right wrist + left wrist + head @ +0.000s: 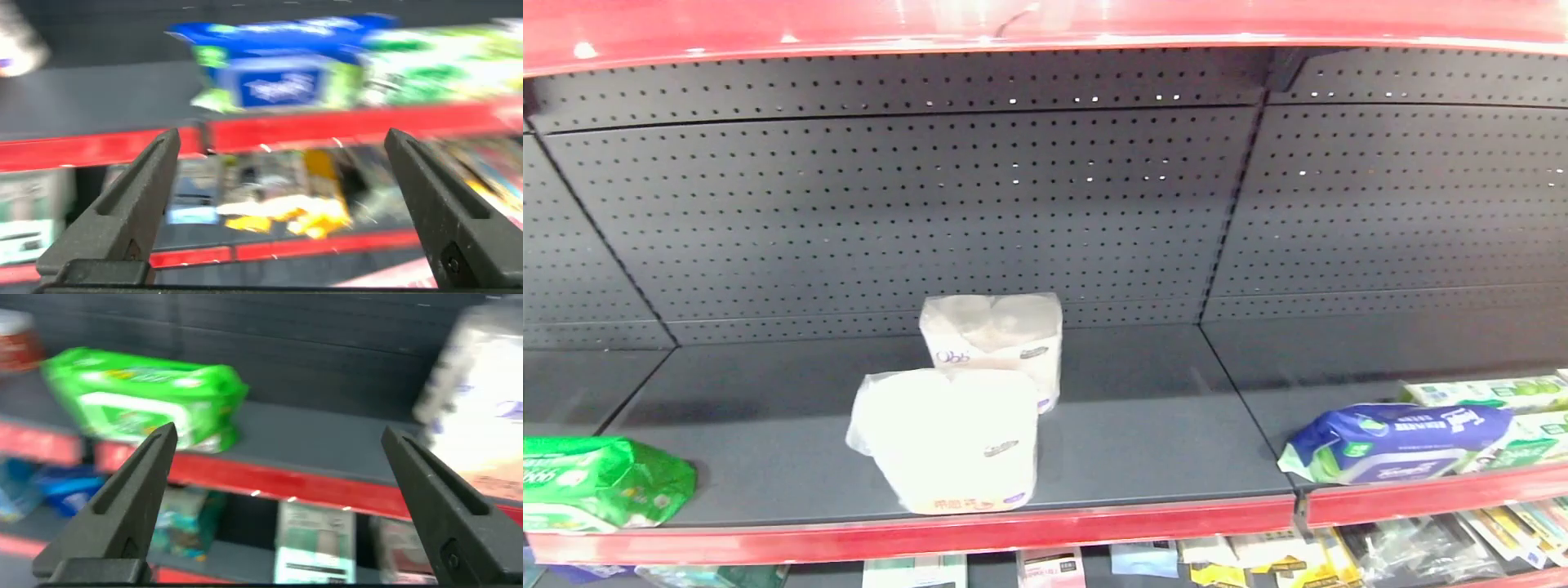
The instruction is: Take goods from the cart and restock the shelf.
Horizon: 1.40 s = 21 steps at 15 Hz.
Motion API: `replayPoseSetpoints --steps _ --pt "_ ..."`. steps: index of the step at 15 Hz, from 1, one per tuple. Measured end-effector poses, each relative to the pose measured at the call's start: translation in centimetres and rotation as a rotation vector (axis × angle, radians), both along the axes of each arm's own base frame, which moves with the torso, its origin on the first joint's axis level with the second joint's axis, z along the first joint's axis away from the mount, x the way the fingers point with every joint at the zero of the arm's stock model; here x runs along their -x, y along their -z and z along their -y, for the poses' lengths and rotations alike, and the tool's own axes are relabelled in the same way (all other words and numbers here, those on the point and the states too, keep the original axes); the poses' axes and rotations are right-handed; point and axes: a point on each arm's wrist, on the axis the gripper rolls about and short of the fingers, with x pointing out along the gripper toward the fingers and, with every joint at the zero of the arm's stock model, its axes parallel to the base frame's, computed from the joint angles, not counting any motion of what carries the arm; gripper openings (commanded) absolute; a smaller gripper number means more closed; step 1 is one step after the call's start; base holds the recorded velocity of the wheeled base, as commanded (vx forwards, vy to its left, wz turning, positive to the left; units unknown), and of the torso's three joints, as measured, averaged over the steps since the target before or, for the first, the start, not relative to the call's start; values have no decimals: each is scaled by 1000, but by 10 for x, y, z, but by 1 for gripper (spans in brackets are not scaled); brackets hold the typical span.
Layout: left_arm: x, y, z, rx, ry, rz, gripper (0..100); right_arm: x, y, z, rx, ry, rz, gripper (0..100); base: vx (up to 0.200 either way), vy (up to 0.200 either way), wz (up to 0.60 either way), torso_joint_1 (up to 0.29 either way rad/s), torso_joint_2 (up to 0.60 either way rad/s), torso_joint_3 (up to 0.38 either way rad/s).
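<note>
Two white wrapped paper-roll packs stand on the dark shelf (1160, 441): one near the front edge (952, 441), the other right behind it (996, 343). My left gripper (282, 502) is open with nothing between its fingers, in front of the red shelf edge, between a green wipes pack (143, 400) and a white pack (482, 400). My right gripper (282, 208) is open too and holds nothing. It faces the red shelf edge below a blue wipes pack (282, 69).
A green pack (596, 482) lies at the shelf's left end, a blue wipes pack (1401, 441) and green-white packs (1503, 396) at the right. Perforated dark back panels (931, 204) rise behind. A lower shelf (1339, 559) holds several small packaged goods.
</note>
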Motion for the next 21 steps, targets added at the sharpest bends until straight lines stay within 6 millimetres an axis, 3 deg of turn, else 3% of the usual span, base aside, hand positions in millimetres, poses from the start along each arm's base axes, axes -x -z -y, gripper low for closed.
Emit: replayPoseSetpoints --steps 6,8,10,12,14,19,21 --pt "1 -4 1 1 29 12 100 0 0 0 -3 0 0 100 0 0 0 0 0 0" --pt "6 -31 1 26 45 73 100 0 0 0 -3 1 0 100 0 0 0 0 0 0" --pt "-2 -65 0 60 48 44 100 0 0 0 -3 1 0 100 0 0 0 0 0 0" --pt "-27 -89 -4 98 39 -68 100 0 0 0 -4 1 0 100 0 0 0 0 0 0" --pt "-59 -101 -9 131 22 -203 100 0 0 0 -3 1 0 100 0 0 0 0 0 0" --pt "-144 -103 -23 176 -8 -512 100 0 0 0 -4 1 -1 100 0 0 0 0 0 0" --pt "-169 -97 -26 151 3 -600 100 0 0 0 -4 1 -1 100 0 0 0 0 0 0"
